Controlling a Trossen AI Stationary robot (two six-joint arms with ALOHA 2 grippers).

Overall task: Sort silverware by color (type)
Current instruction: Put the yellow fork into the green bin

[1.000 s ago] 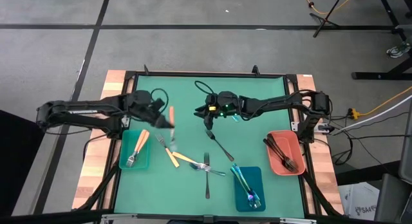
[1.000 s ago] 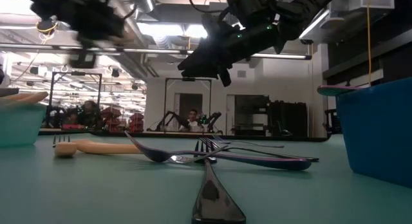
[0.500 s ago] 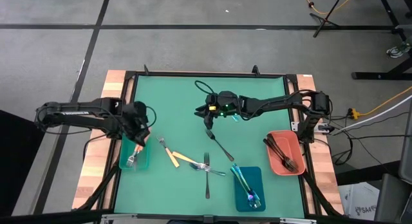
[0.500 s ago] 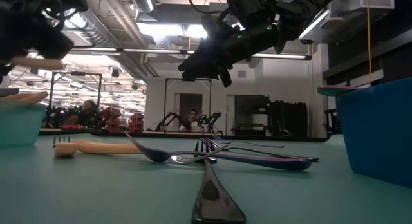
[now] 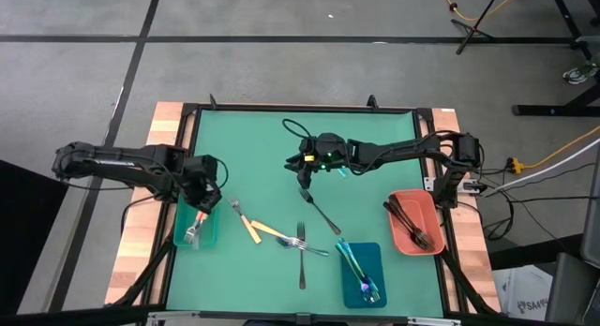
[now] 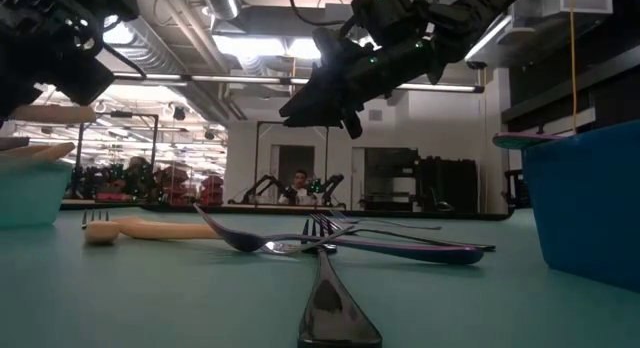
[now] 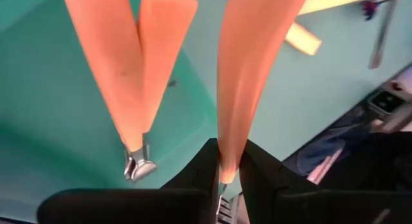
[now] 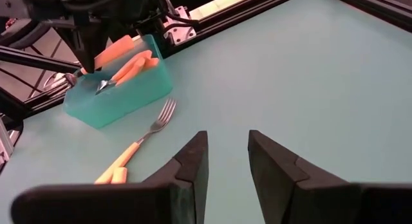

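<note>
- My left gripper point(image 5: 201, 200) hangs over the teal tray point(image 5: 182, 240) at the left of the high view, its fingers point(image 7: 193, 179) pinched on the orange handle of one utensil point(image 7: 248, 69) — the handle fills the middle of my left wrist view.
- Two more orange-handled pieces point(image 7: 132, 63) lie under it in that tray, their silver necks meeting near the lower centre of the wrist view.
- My right gripper point(image 5: 303, 170) hovers above the green table point(image 5: 375, 148) at upper centre of the high view, fingers point(image 8: 190, 163) parted with nothing between them.
- A dark fork point(image 5: 320, 210) lies just below that gripper, slanting toward the lower right.
- At lower centre of the high view sits a loose cluster: an orange-handled fork point(image 5: 245, 221), a second orange-handled piece point(image 5: 272, 232) beside it, an iridescent fork point(image 5: 302, 245) crossing a dark fork point(image 5: 302, 262).
- The blue tray point(image 5: 364, 288) at bottom centre-right holds blue-teal utensils point(image 5: 355, 265) — one end sticks out over the upper rim.
- The salmon tray point(image 5: 397, 234) at the right holds dark utensils point(image 5: 411, 221).
- In the low view, the dark fork's handle point(image 6: 333, 313) runs toward the camera; a cream handle point(image 6: 150, 227) lies at left.
- A person point(image 6: 300, 187) sits far off in the room behind, at the low view's centre.
</note>
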